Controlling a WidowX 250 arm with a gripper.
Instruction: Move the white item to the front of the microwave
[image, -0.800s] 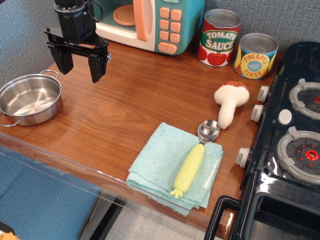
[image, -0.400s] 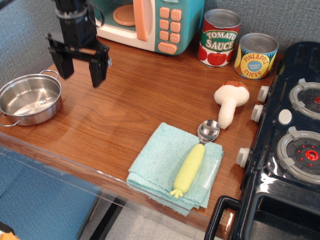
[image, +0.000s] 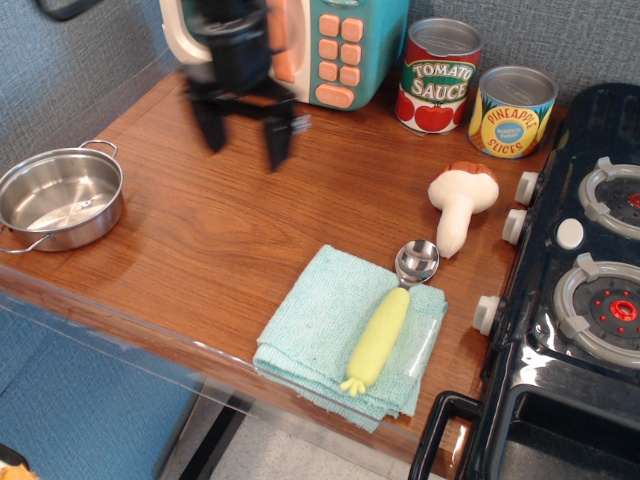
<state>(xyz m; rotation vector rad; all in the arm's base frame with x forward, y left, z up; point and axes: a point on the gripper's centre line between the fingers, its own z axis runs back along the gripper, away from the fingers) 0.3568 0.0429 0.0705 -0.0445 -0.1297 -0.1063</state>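
1. Right now your gripper (image: 243, 137) hangs above the wooden table (image: 200, 250) just in front of the microwave (image: 300, 45), blurred, with its two fingers (image: 279, 142) spread wide and nothing between them.
2. You will find the white item (image: 460, 205), the toy mushroom, lying on its side near the table's right edge, well apart from the gripper; its reddish cap points toward the cans and its stem toward the spoon.
3. Behind it stand your tomato sauce can (image: 438, 75) and pineapple slices can (image: 512, 111), side by side.
4. Just in front of the mushroom, the yellow-handled spoon (image: 388, 320) rests on a teal cloth (image: 310, 335), its bowl close to the stem tip.
5. At your far left sits a steel pot (image: 58, 197); the black toy stove (image: 570, 300) fills the right side.
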